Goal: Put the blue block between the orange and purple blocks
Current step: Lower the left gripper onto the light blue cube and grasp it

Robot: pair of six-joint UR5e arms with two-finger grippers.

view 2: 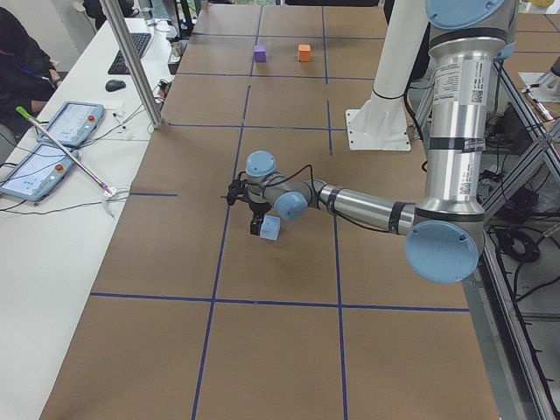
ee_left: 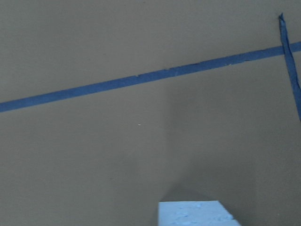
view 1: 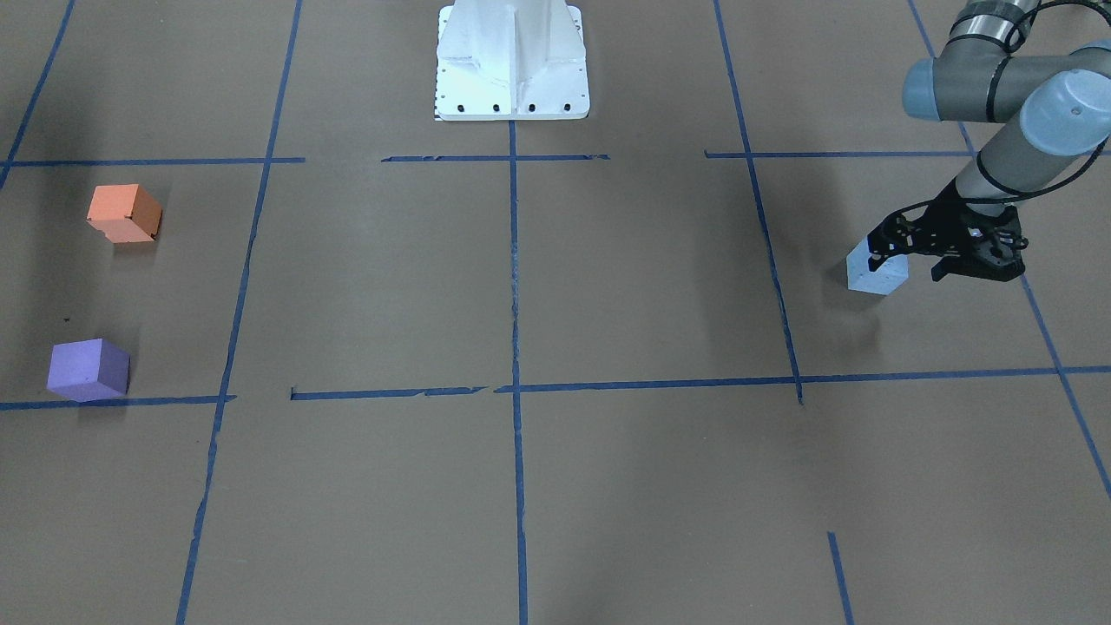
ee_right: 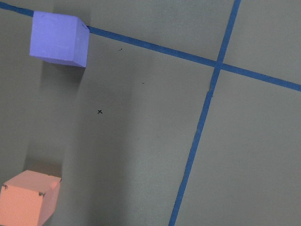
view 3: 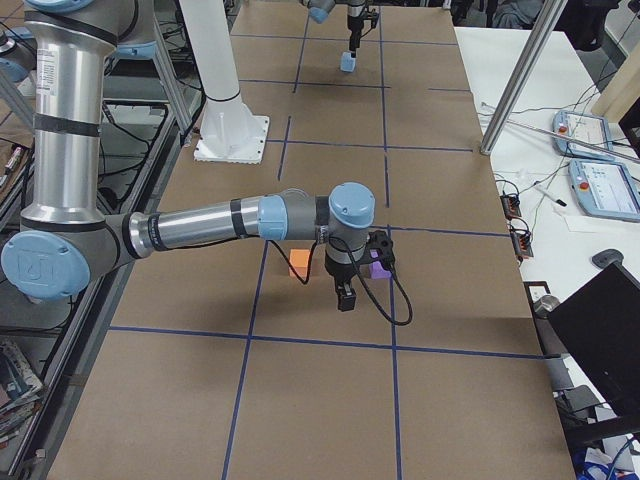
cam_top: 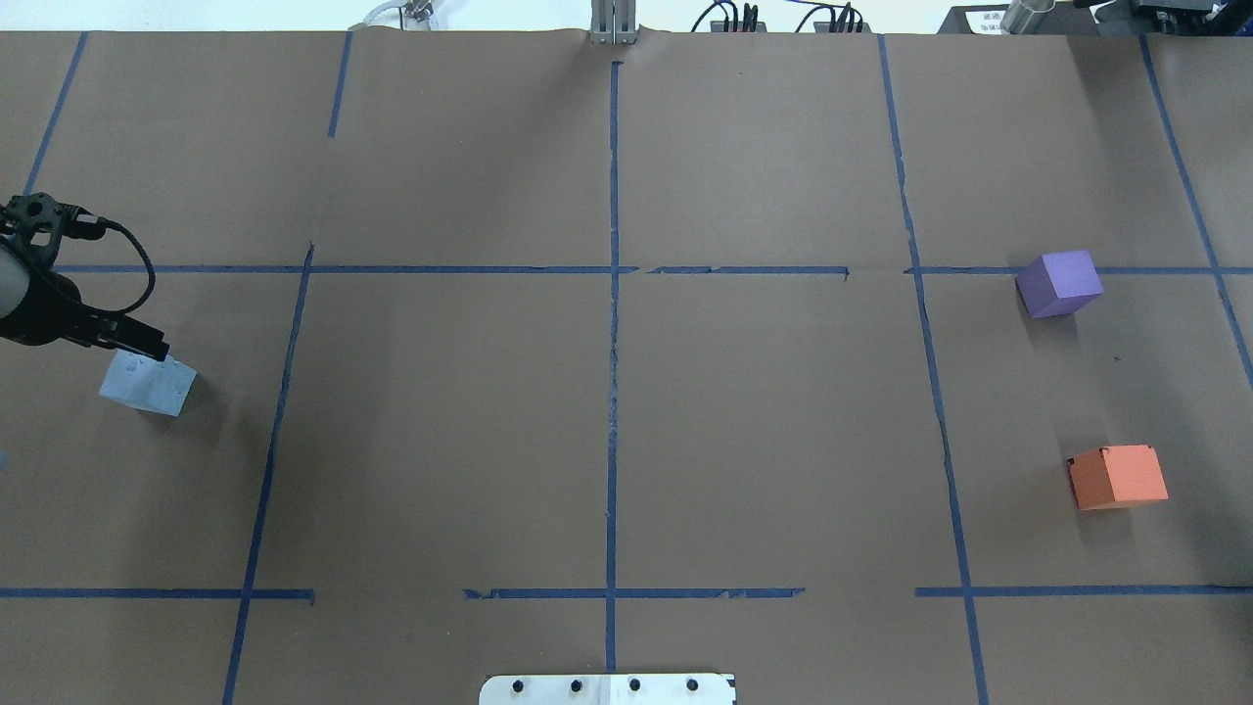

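Observation:
The blue block point(cam_top: 147, 384) lies on the brown paper at the table's left end, and also shows in the front view point(view 1: 877, 273). My left gripper point(view 1: 916, 265) hovers close over it, open, with nothing between its fingers. From overhead my left gripper point(cam_top: 132, 343) sits at the block's far edge. The left wrist view shows only the block's top point(ee_left: 197, 214) at its bottom edge. The purple block point(cam_top: 1059, 282) and the orange block point(cam_top: 1118, 477) lie apart at the right end. My right gripper point(view 3: 345, 295) hangs above them; I cannot tell if it is open or shut.
Blue tape lines point(cam_top: 613, 343) divide the brown paper into squares. The robot's white base point(view 1: 512, 61) stands at the middle of the robot's edge. Bare paper point(cam_top: 1087, 382) lies between the purple and orange blocks. Operators' desks with tablets point(view 2: 52, 140) run along the far side.

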